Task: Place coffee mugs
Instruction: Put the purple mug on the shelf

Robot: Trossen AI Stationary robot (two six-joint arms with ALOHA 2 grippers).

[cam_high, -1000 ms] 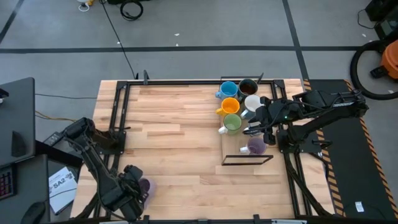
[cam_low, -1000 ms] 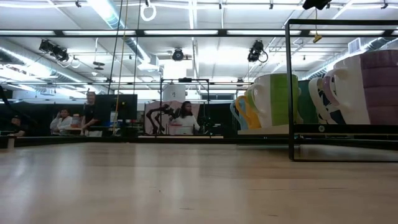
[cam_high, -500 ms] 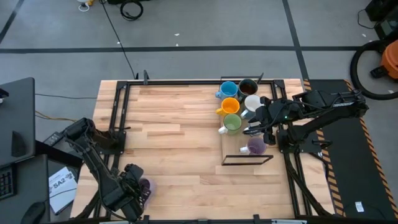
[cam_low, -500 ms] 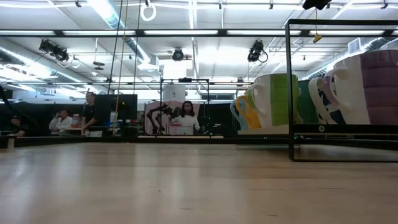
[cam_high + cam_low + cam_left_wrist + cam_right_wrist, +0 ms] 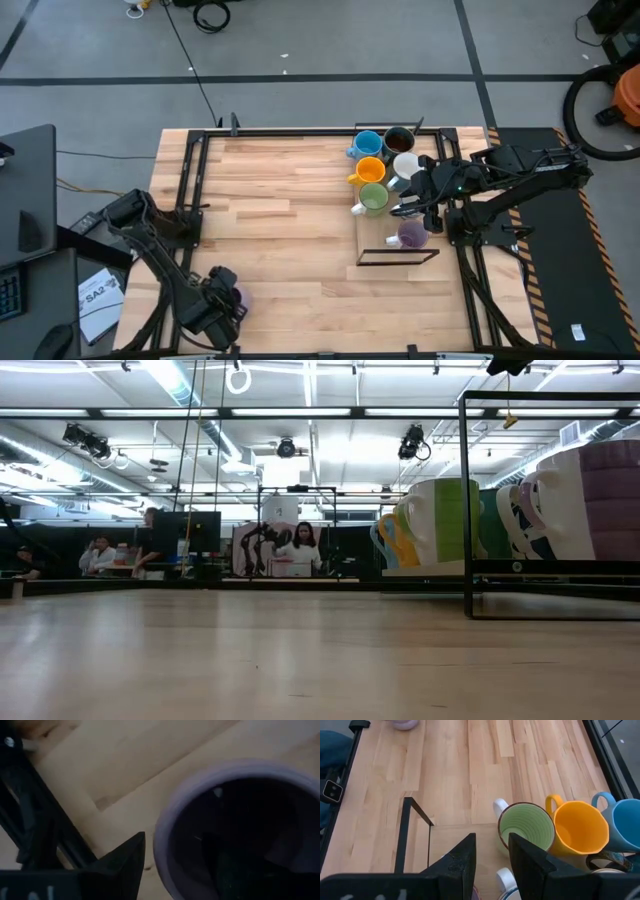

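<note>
The left gripper (image 5: 226, 303) is at the near left corner of the table (image 5: 280, 200), positioned over a purple mug (image 5: 240, 827). In the left wrist view one finger (image 5: 122, 865) stands outside the mug's rim and the other reaches inside it, so the jaws straddle the wall, about half open; whether they press the wall cannot be told. The mug stands upright on the wood, well apart from the other mugs. The right gripper (image 5: 413, 197) hovers above the mug cluster at the far right side of the table, its fingers (image 5: 462, 862) set at a narrow gap with nothing between them. Below it, the green mug (image 5: 526, 827), orange mug (image 5: 577, 830) and blue mug (image 5: 622, 822) stand in a row, touching or just beside one another. In the high view the brown mug (image 5: 398, 140) and white mug (image 5: 405, 165) sit next to that row, and a second purple mug (image 5: 411, 234) stands inside the black wire frame (image 5: 398, 258). In the low view, people (image 5: 300, 548) are seen in the room beyond the table.
</note>
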